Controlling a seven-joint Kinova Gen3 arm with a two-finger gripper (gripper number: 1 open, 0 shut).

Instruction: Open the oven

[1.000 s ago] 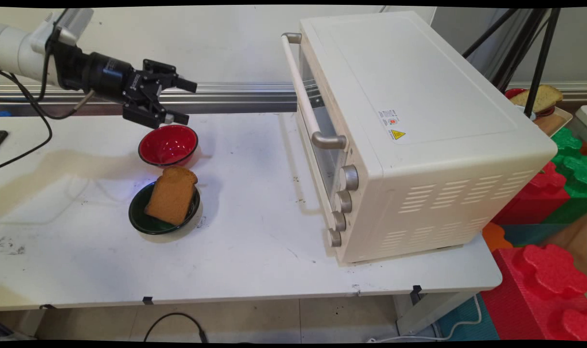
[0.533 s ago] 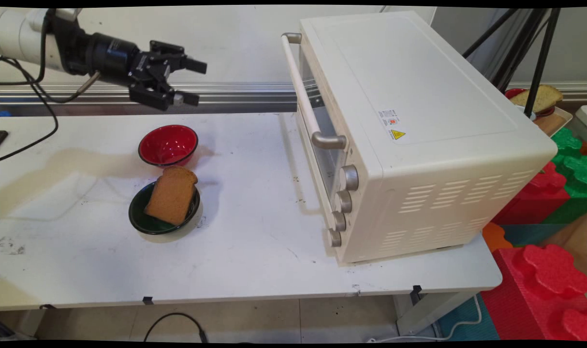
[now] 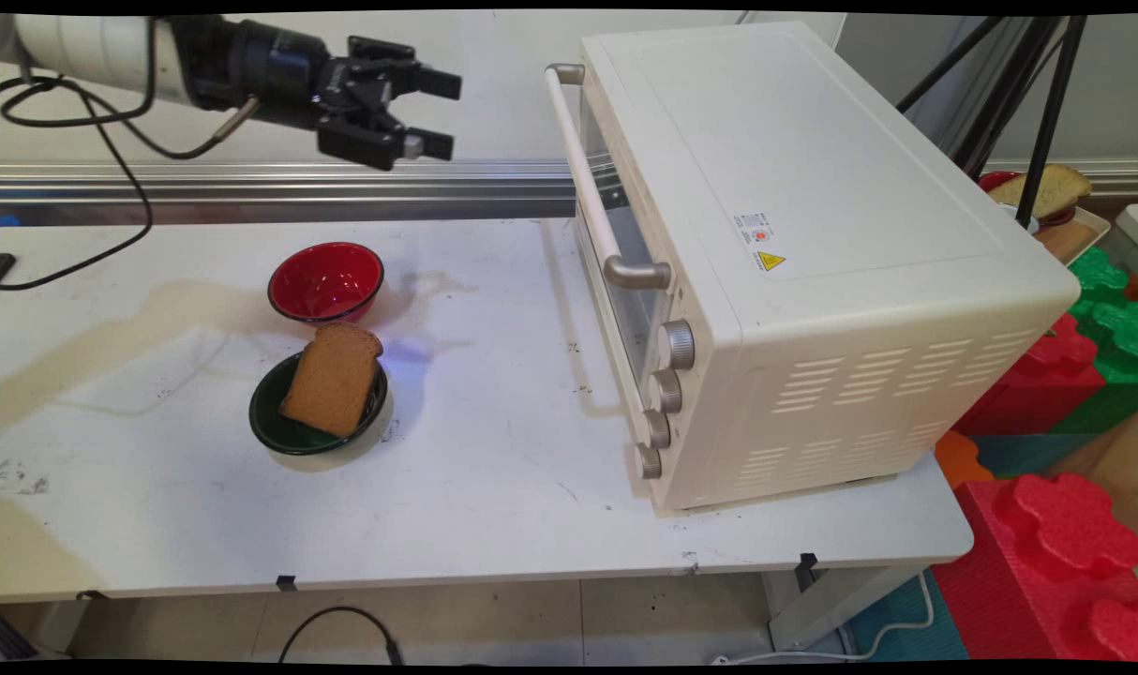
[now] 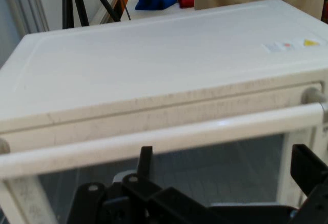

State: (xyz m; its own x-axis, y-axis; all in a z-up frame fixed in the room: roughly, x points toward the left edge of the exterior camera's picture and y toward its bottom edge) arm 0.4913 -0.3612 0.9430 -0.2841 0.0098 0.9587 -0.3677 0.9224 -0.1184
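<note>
claw (image 3: 442, 114) risen and moved right since earlier | held level, released, empty | facing toaster oven (image 3: 813, 253) handle (image 3: 583, 173)

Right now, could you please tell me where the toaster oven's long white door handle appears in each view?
Main view: the long white door handle runs diagonally along the cream toaster oven's upper front edge, right of the open black pincer.
Hand view: the handle crosses the picture horizontally, just above the pincer's fingers.
Shared landmark: the yellow warning sticker on the oven's top.
</note>
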